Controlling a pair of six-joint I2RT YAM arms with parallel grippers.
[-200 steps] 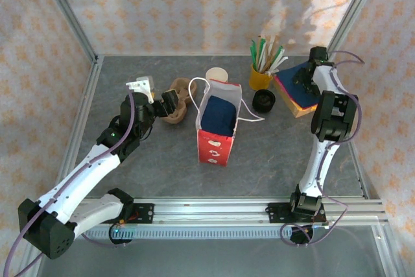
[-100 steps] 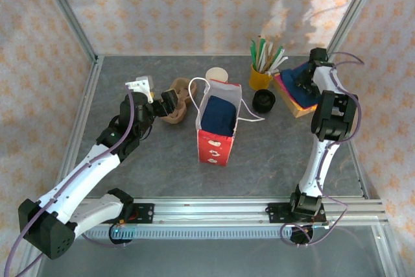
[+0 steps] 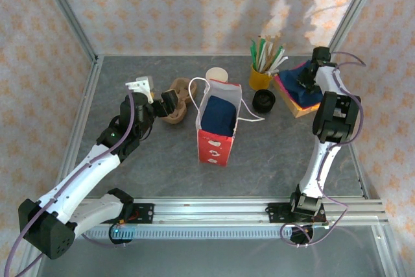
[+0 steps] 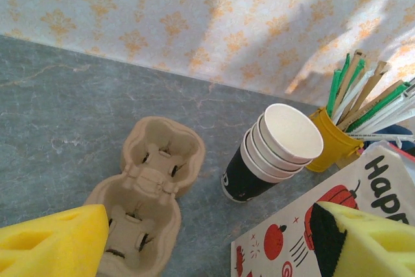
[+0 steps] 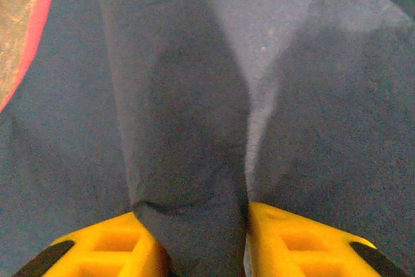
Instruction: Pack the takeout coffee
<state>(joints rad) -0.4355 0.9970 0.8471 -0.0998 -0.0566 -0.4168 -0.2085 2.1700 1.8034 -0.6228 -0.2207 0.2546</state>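
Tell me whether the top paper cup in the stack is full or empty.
Empty. The left wrist view looks into the top cup and shows a bare white inside, with no liquid or lid.

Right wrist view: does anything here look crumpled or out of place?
Yes. The dark blue napkin is pinched into a raised fold by the right gripper, instead of lying flat.

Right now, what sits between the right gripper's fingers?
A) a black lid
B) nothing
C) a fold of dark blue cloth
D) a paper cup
C: the right wrist view shows the right gripper with a raised fold of dark blue cloth pinched between its yellow fingers.
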